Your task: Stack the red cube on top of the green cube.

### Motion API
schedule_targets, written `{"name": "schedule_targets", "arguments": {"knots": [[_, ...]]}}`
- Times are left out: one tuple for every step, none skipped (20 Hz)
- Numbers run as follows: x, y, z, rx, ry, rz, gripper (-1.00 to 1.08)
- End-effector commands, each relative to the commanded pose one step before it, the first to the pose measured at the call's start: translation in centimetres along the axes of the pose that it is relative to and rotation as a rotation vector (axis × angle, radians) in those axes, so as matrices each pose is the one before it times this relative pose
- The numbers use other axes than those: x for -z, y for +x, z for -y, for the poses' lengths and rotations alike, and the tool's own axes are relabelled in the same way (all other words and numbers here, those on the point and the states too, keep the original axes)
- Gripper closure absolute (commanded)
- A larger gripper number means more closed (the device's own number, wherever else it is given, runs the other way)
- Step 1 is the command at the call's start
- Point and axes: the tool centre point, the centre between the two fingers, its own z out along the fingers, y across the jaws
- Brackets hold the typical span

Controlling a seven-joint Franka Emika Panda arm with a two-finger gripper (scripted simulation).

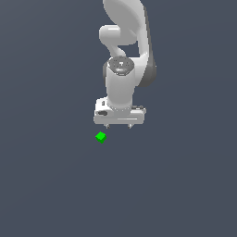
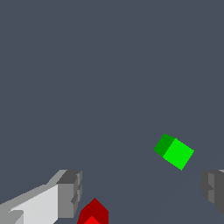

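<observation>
Clearly nothing was stacked yet: the green cube (image 1: 101,137) sat alone on the table toward the exterior view's left. My gripper (image 1: 119,126) hung beside it, spread open and empty; the red cube (image 2: 92,213) showed only in the wrist view, ungrasped, near one finger (image 2: 69,194).

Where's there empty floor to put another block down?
Nearly everywhere. The grey floor is bare on all sides of the green cube in the exterior view. The one busy patch is under the gripper: the wrist view shows the red cube between its fingers, with the green cube close by.
</observation>
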Motion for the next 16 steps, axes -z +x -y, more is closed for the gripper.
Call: {"name": "schedule_targets", "arguments": {"knots": [[0.0, 0.0, -0.001, 0.0, 0.0, 0.0, -0.92], [-0.01, -0.015, 0.019, 0.00098, 0.00001, -0.00002, -0.92], [-0.032, -0.046, 0.035, 0.00258, 0.00007, -0.00004, -0.92], [-0.054, -0.077, 0.069, 0.00447, 0.00012, -0.00007, -0.92], [-0.075, -0.108, 0.094, 0.00621, 0.00017, -0.0001, -0.92], [-0.097, -0.139, 0.121, 0.00799, 0.00022, -0.00013, -0.92], [-0.118, -0.17, 0.147, 0.00976, 0.00027, -0.00016, -0.92], [-0.139, -0.201, 0.174, 0.01153, 0.00032, -0.00018, -0.92], [-0.161, -0.232, 0.2, 0.01329, 0.00037, -0.00021, -0.92], [-0.182, -0.263, 0.227, 0.01506, 0.00042, -0.00024, -0.92], [-0.203, -0.294, 0.252, 0.0168, 0.00047, -0.00027, -0.92], [-0.224, -0.325, 0.279, 0.01857, 0.00052, -0.00029, -0.92], [-0.246, -0.357, 0.305, 0.02032, 0.00057, -0.00032, -0.92], [-0.267, -0.388, 0.33, 0.02206, 0.00063, -0.00034, -0.92], [-0.288, -0.419, 0.355, 0.0238, 0.00068, -0.00037, -0.92], [-0.309, -0.449, 0.38, 0.0255, 0.00073, -0.0004, -0.92]]}}
